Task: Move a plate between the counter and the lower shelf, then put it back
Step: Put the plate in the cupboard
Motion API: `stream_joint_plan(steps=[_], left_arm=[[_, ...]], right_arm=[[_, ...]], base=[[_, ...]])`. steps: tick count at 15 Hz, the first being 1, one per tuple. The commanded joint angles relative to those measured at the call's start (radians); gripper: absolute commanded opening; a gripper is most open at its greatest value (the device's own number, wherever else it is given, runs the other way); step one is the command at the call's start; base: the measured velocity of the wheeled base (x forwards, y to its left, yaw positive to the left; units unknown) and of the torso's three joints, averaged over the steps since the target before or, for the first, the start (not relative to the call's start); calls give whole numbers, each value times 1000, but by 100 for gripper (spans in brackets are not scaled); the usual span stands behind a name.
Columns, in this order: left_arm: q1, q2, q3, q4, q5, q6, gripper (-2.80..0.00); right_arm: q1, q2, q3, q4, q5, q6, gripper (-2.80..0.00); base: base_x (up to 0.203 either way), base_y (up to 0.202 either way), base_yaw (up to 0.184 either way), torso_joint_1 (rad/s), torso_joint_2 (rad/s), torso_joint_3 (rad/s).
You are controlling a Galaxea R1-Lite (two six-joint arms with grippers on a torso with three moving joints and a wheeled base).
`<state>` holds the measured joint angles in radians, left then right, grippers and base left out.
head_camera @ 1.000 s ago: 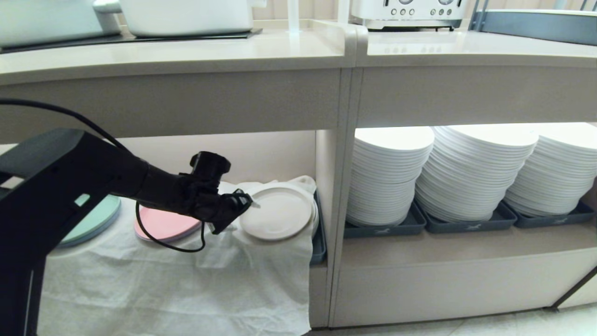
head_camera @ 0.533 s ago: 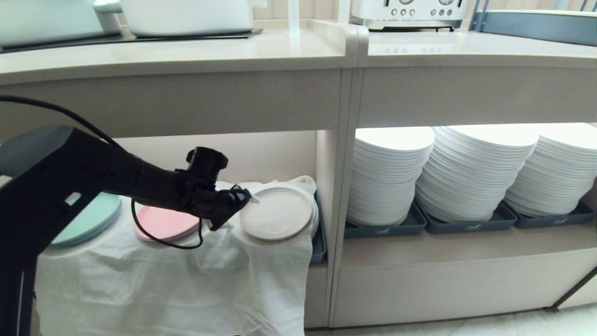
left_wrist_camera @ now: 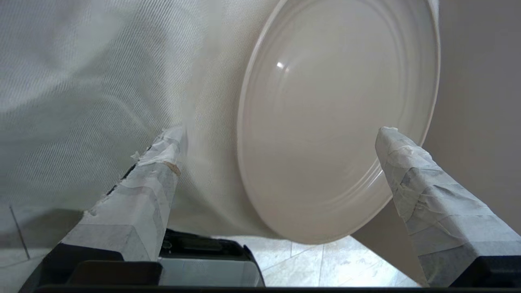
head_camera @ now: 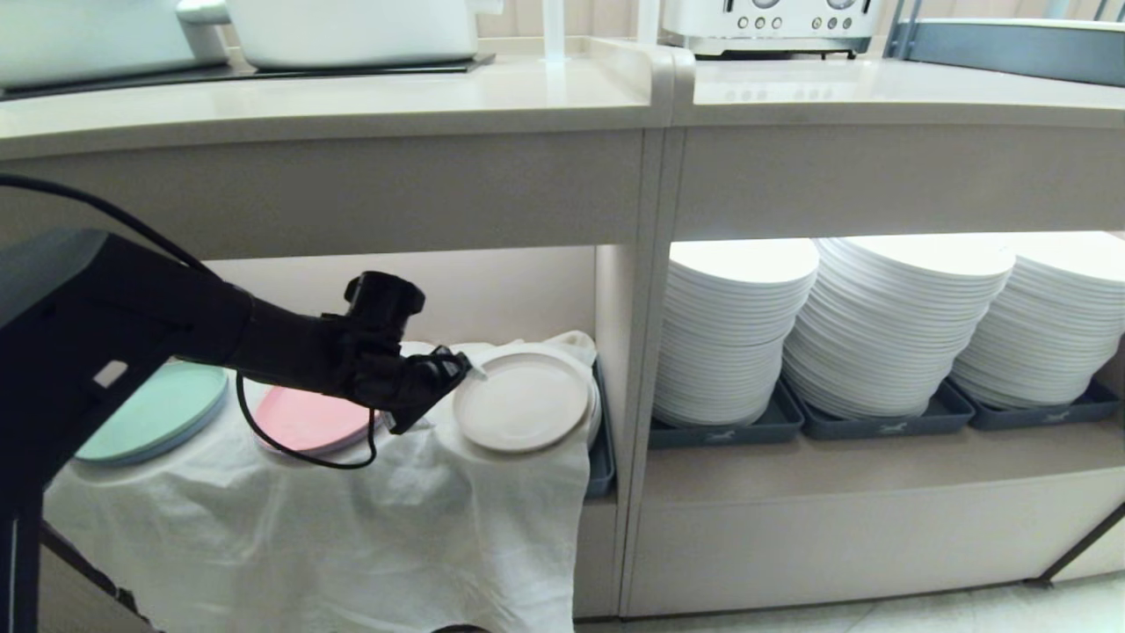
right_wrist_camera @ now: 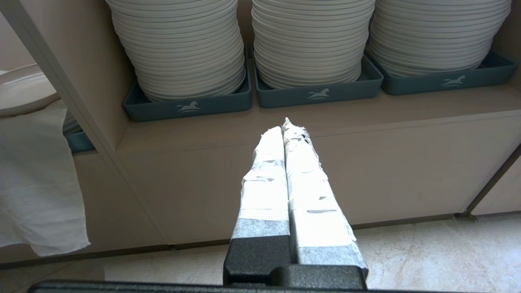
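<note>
The cream plate [head_camera: 525, 400] lies on the white cloth [head_camera: 352, 527] that drapes the lower shelf [head_camera: 510, 290], at the bay's right end, tilted toward the front. My left gripper [head_camera: 463, 378] hovers at the plate's left rim. In the left wrist view the left gripper [left_wrist_camera: 280, 131] is open wide, its taped fingers [left_wrist_camera: 158, 162] standing on either side of the plate [left_wrist_camera: 338, 122] without gripping it. The counter [head_camera: 352, 101] runs above the bay. My right gripper [right_wrist_camera: 285, 124] is shut and empty, parked low in front of the neighbouring bay, outside the head view.
A pink plate [head_camera: 308, 420] and a mint-green plate [head_camera: 149, 422] lie on the same cloth to the left. An upright panel [head_camera: 637, 369] stands just right of the plate. Beyond it are tall white plate stacks [head_camera: 738, 325] in dark trays [head_camera: 729, 431]. A toaster [head_camera: 769, 22] sits above.
My left gripper has barely moved, still at the plate's left rim, and its fingers have spread slightly wider. The plate has stayed on the cloth.
</note>
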<state>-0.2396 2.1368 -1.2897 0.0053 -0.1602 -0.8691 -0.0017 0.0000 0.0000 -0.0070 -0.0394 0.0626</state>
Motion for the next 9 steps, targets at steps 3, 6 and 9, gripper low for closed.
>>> stream_joint_plan(steps=[3, 6, 9], left_arm=[[2, -30, 30, 5, 0, -7, 0], [2, -53, 67, -6, 1, -4, 0], [0, -67, 85, -8, 14, -5, 0]], right_arm=[[0, 0, 0, 1, -1, 0, -280], [0, 0, 0, -1, -1, 0, -280], [0, 0, 0, 1, -1, 0, -280]], base=[[0, 0, 0, 0, 0, 0], [0, 0, 0, 0, 0, 0], [0, 0, 0, 0, 0, 0]])
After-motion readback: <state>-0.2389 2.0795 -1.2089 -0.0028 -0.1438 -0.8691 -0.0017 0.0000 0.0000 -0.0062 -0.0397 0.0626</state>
